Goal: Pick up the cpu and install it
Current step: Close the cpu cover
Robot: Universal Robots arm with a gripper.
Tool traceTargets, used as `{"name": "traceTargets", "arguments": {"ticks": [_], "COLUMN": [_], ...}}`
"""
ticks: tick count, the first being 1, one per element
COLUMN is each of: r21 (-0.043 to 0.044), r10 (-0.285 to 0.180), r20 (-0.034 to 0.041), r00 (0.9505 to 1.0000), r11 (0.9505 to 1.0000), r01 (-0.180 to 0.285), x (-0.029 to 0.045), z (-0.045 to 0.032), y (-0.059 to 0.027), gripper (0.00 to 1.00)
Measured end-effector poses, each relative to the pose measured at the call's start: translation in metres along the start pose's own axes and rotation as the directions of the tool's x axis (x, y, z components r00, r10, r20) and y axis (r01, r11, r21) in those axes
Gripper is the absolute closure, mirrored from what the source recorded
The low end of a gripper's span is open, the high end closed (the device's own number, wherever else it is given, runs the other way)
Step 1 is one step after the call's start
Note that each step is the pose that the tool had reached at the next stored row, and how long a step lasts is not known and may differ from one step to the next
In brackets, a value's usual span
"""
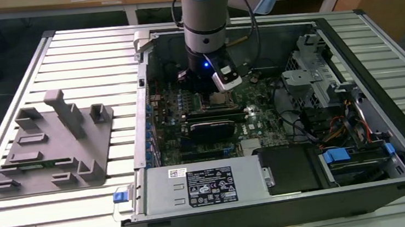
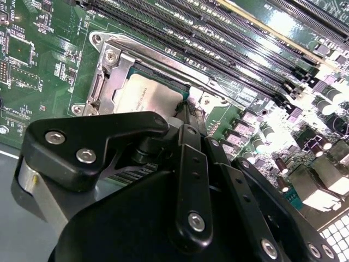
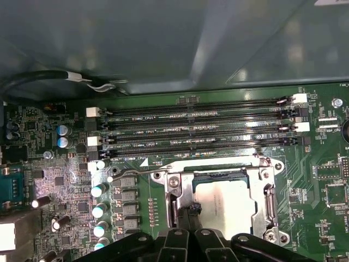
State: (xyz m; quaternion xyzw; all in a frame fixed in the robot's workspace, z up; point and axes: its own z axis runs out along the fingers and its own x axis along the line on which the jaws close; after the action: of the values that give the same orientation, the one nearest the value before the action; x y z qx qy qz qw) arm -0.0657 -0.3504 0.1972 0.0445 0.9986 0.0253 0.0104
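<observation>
Cpu point(image 3: 224, 203) lies flat in the socket point(image 3: 175, 184), mid-case point(image 1: 142, 113). Gripper point(image 3: 192, 212) sits low at the cpu's edge; it is shut on nothing. In the exterior view, grey fixture point(image 1: 51, 148) is at 9 o'clock of the case.

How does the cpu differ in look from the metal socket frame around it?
The cpu is a solid, dull silver plate; the socket frame is a shinier open border. The socket frame carries screws; the cpu has none. Both are squarish and lie flat on the green board.
</observation>
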Motion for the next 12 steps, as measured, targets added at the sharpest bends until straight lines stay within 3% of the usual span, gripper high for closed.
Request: {"name": "traceTargets", "arguments": {"ticks": [6,12], "r21": [-0.001,-0.0003], "r10": [0.0,0.0], "r20": [0.0006,0.0001], "r00": [1.0,1.0], "r11": [1.0,1.0], "r01": [0.0,0.0], "x": [-0.0001,-0.0001], "z": [-0.001,-0.0066], "y": [0.0002,0.0004], "gripper": [0.89,0.89]}}
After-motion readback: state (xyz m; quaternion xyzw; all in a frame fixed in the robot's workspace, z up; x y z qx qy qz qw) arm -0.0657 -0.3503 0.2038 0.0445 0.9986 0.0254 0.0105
